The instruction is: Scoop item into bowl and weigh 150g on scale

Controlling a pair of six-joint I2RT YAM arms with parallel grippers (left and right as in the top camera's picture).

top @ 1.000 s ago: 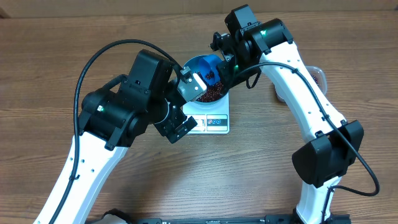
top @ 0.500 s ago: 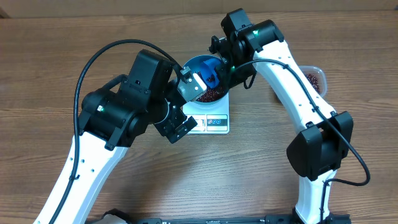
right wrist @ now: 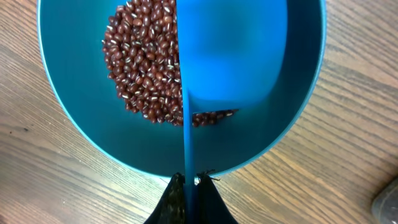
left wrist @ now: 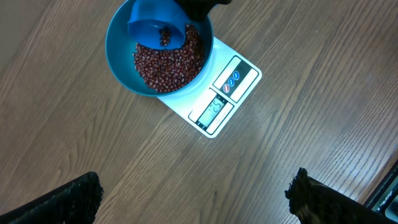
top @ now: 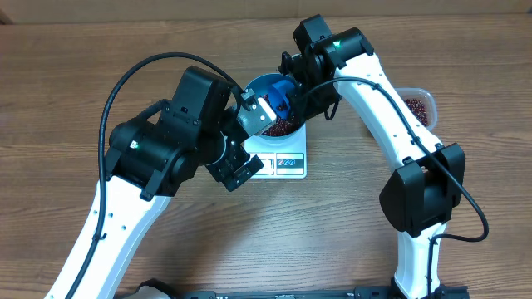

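The right end effector (right wrist: 191, 185) is clamped shut on the thin handle of the blue scoop (right wrist: 233, 59). Its own wrist view shows this edge-on at bottom centre, the scoop held inside the blue bowl (right wrist: 81, 127) beside the beans (right wrist: 146, 59). That view crops out whatever is under the bowl.

The left wrist view fills it in. In the upper left of the frame the bowl (left wrist: 118, 59) sits on the far end of the white scale (left wrist: 217, 102), and a few beans (left wrist: 168, 62) lie in the scoop (left wrist: 155, 28) above the heap. The display digits are too small to read.

The left end effector (left wrist: 196, 186) is spread wide and empty, its dark fingers (left wrist: 71, 199) in the bottom corners above the wooden bench (left wrist: 292, 106).

Only the overhead view shows a clear tub (top: 431, 100) of beans at upper right, partly hidden by the right arm and well apart from the scale (top: 287, 164).
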